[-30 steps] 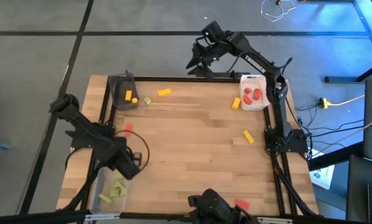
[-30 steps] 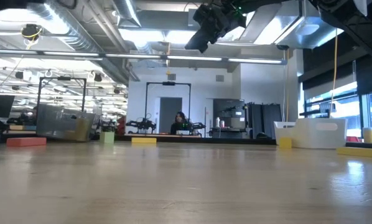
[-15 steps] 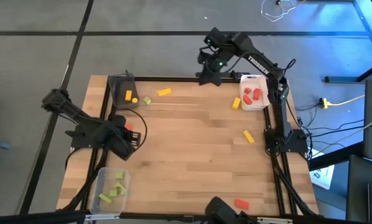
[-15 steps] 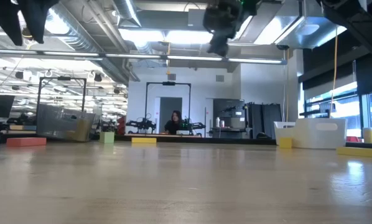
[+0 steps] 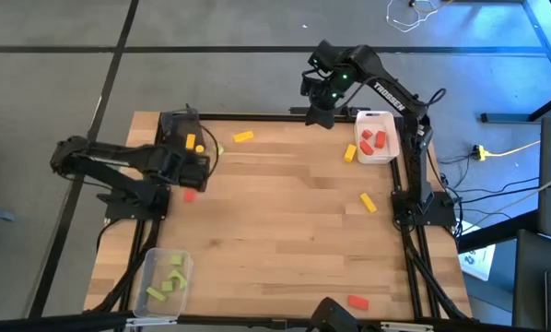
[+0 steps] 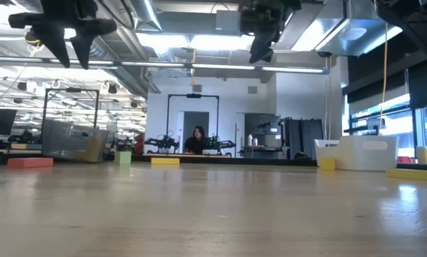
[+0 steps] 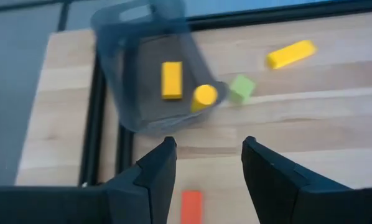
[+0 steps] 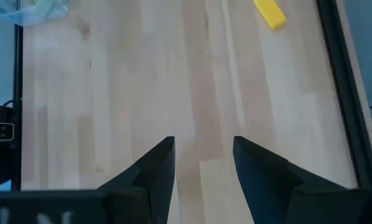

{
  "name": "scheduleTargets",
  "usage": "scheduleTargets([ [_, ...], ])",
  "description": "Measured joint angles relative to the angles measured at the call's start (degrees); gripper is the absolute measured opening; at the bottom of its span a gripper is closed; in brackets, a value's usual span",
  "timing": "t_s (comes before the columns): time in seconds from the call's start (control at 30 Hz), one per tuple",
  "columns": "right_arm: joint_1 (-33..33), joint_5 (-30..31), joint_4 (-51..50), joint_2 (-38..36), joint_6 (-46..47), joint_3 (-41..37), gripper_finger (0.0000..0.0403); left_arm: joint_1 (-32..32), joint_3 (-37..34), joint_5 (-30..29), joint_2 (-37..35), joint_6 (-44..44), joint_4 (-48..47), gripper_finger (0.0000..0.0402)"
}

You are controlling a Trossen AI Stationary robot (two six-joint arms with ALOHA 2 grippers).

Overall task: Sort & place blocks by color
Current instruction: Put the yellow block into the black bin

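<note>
left claw (image 7: 203, 168) open, right claw (image 8: 198, 163) open

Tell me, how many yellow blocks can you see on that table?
5: two in the dark grey tray, one bar on the wood nearby, one beside the white tray, one toward the right edge. The left arm may hide others.

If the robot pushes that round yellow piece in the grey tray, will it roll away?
Probably not far: the round yellow block sits inside the dark grey tray, against its wall. It looks solid and stiff. On its side, it might roll.

Grey floor (image 5: 54, 83), ceiling strip lights (image 6: 199, 43) (bright), dark doorway (image 6: 196, 121)
</note>
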Motion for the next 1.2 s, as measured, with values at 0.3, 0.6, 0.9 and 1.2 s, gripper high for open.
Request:
scheduleTargets([
  [0.3,2.0,0.4,13.9,0.7,-0.1,-1.3,0.0163,8.2,0.0,1.9,0.0,7.9,3.8,0.0169],
  [0.6,5.9,4.7,36.9,4.7,-0.2,-1.2,0.0163,10.8,0.0,1.9,0.0,11.7,4.3,0.0169],
  [0.9,5.7,4.9,48.5,16.1,-4.5,-1.3,0.0163,11.4,0.0,4.4,0.0,11.7,5.2,0.0169],
  [1.2,3.4,4.2,53.3,24.7,-13.4,-1.3,0.0163,11.4,0.0,7.0,0.0,11.5,6.0,0.0169],
])
